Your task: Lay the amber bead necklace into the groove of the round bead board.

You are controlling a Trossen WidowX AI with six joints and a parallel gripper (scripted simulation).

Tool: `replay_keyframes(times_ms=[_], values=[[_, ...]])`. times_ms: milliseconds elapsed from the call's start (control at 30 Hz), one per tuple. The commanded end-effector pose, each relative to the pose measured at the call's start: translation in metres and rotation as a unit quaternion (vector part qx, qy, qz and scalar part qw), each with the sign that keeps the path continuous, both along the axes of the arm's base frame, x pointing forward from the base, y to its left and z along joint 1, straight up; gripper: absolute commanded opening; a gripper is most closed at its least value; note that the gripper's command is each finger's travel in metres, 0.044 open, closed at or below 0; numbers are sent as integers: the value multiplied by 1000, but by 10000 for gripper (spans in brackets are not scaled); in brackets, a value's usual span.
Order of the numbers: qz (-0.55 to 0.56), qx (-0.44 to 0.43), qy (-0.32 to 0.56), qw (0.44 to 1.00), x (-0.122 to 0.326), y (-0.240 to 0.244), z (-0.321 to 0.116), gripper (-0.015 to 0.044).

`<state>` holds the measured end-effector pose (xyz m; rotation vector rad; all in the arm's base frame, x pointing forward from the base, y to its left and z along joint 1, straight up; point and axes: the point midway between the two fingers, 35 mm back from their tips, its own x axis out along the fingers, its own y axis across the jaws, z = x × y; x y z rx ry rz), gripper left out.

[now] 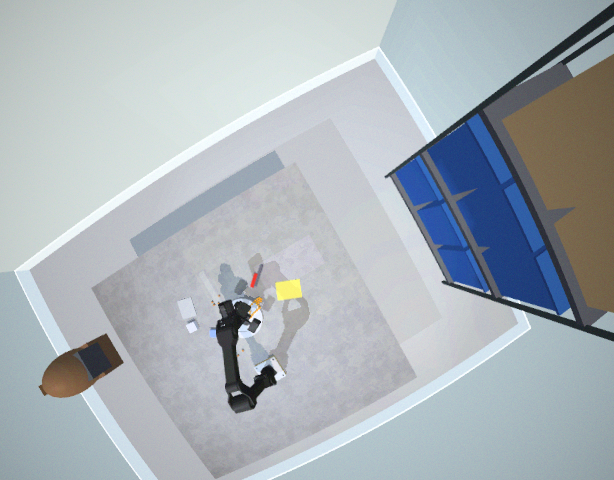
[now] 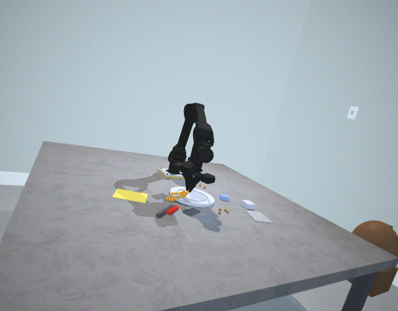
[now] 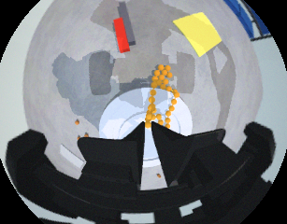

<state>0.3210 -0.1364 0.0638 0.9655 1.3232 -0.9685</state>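
The round bead board (image 1: 244, 334) (image 2: 209, 203) (image 3: 109, 118) is white with a ring-shaped groove and lies on the table. My gripper (image 2: 190, 191) (image 3: 147, 123) is shut on the amber bead necklace (image 1: 258, 301) (image 2: 172, 198) (image 3: 162, 77), low over the board. One part of the necklace is at the fingertips. Its strands run from there across the board, and a bunched part lies over and beyond the rim, on the side of the red block. In the wrist view the fingers hide the board's near part. Whether any beads sit in the groove cannot be told.
A red block (image 2: 172, 209) (image 3: 121, 35) and a dark bar (image 2: 164, 212) lie beside the board. A yellow sheet (image 1: 288, 289) (image 2: 130, 195) lies farther off. A blue block (image 2: 223, 197), a white block (image 2: 247, 204), a grey flat piece (image 2: 258, 216) and several loose small beads lie around.
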Motion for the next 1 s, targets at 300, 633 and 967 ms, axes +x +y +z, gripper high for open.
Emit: replay_keyframes(times_ms=[300,633,967], values=[[-1,1,-6,1000,-1,12,-6,0],[-1,1,-6,1000,0,12,-20,0],[-1,1,-6,1000,0,12,-20,0]])
